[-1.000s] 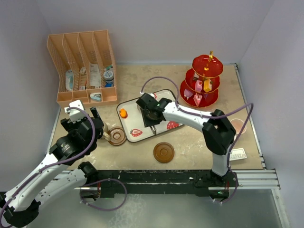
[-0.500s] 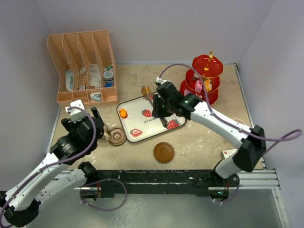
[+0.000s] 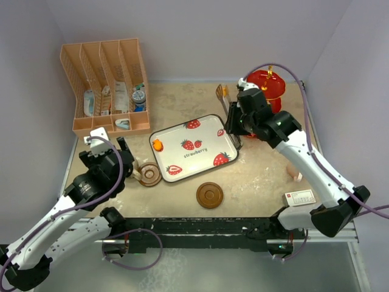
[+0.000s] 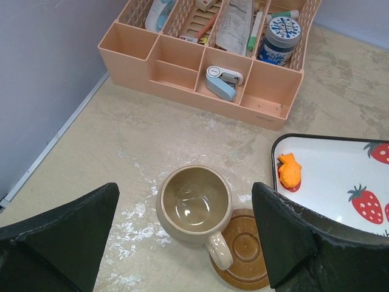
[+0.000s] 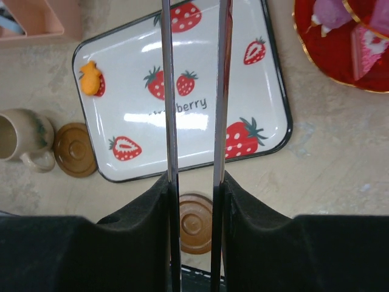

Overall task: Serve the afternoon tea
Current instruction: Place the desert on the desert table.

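My left gripper [image 4: 185, 191] hangs open over a tan mug [image 4: 193, 205], one finger on each side and clear of it. The mug stands beside a brown saucer [image 4: 246, 252]. A second saucer [image 3: 209, 195] lies near the front edge. My right gripper [image 3: 236, 125] is shut on metal tongs [image 5: 168, 91], just left of the red tiered stand [image 3: 265, 85]. In the right wrist view the tongs' tips run out of the frame. Pink cakes [image 5: 364, 42] sit on the stand's lower tier. One orange fish-shaped cake [image 4: 290, 171] lies on the strawberry tray [image 3: 193, 148]. A bit of the pink mug [image 3: 295, 175] shows behind the right arm.
A peach divided rack [image 3: 106, 85] of stationery stands at the back left. A small white box [image 3: 301, 198] lies at the front right. Walls close the table at the back and on both sides.
My right arm has swung from over the tray to the back right, toward the red stand, carrying the tongs. The left arm and the mug have not moved.
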